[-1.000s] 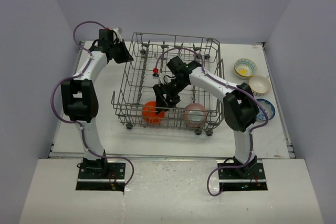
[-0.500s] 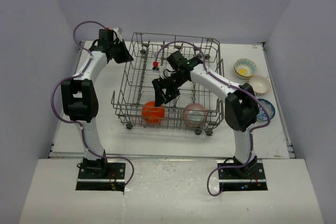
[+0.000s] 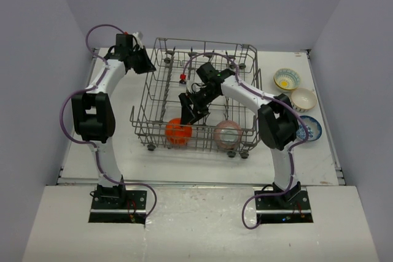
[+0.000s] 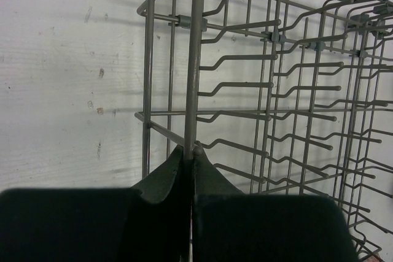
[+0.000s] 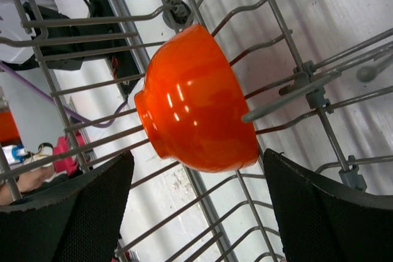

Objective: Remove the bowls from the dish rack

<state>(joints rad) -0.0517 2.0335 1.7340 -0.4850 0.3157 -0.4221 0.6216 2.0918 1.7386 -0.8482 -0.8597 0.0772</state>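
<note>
Top view: dish rack (image 3: 209, 43) sits mid-frame on the table (image 3: 116, 139).

Three bowls are already out, lined down the right side of the frame:
- yellow-marked bowl (image 3: 287, 80)
- cream bowl (image 3: 303, 99)
- blue-and-white bowl (image 3: 312, 128), partly behind the right arm

Two remain inside, along the rack's lower edge: orange bowl (image 3: 178, 132) and pink bowl (image 3: 228, 134). No sixth bowl visible.

Left gripper (image 4: 190, 151) is clenched on the top rail of the rack's left side, near the upper-left corner, likely steadying it. Right gripper (image 5: 198, 157) is spread wide, fingers either side of the orange bowl. That bowl lies tipped on its side among the tines, and the fingers are not touching it.

Judgement: roughly halfway. Orange looks next, pink after.
</note>
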